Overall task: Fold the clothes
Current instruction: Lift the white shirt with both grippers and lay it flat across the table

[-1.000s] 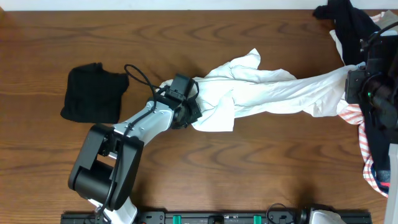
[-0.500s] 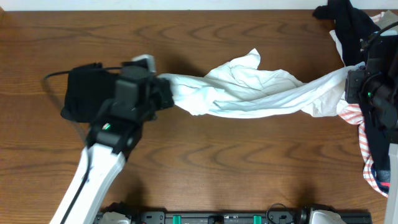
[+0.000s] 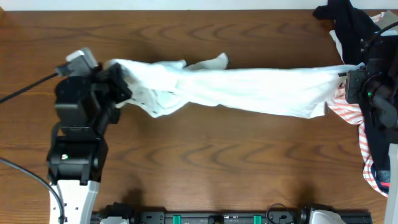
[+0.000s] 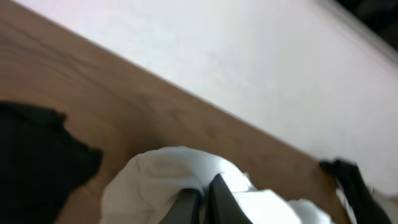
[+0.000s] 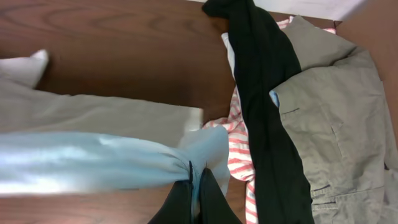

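While the left gripper (image 4: 200, 198) pinches one end of the white shirt (image 3: 249, 87), the right gripper (image 5: 196, 180) clamps the other, cloth stretched between

Red-striped garment (image 3: 372, 176) half beneath right arm (image 3: 379, 93)

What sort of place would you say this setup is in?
Most likely a robotics lab bench set up for laundry folding: a left arm and right arm work at a wooden table, a white shirt is stretched between them, and a heap of other clothes sits at one edge.
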Motion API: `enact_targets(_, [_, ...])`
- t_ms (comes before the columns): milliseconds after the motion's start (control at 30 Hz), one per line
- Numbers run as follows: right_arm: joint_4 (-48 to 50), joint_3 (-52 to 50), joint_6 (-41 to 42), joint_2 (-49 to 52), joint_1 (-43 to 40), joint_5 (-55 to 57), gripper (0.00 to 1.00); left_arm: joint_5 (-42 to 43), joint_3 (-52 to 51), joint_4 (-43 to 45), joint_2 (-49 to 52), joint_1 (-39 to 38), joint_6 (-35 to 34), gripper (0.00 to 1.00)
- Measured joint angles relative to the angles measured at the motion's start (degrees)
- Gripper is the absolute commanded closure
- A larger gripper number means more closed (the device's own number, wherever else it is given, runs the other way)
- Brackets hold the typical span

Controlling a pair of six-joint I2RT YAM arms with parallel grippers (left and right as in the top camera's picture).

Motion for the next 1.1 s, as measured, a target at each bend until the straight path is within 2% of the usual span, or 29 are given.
enact_targets(233, [0.02, 0.00, 0.07, 0.00, 0.00, 0.09, 0.99, 2.40, 5.64, 2.97, -0.11, 1.05, 0.02, 0.94])
enact_targets(567, [0.55, 0.00, 0.57, 0.00, 0.00, 0.39, 0.99, 6.84, 7.15, 2.86, -0.28, 1.07, 0.00, 0.94])
enact_targets(833, [1.77, 0.04, 1.81, -4.00, 0.00, -2.49, 0.99, 11.17, 15.08, -6.73, -1.92, 1.09, 2.75, 0.94])
enact_targets(967, [4.79, 1.38, 1.86, -7.50, 0.00, -1.46, 0.99, 10.69, 17.57, -7.87, -2.78, 1.09, 5.42, 0.94])
enact_targets(1100, [6.54, 2.67, 2.01, -6.82, 0.00, -0.79, 0.99, 9.09, 18.14, -8.04, -0.07, 1.09, 6.43, 0.94])
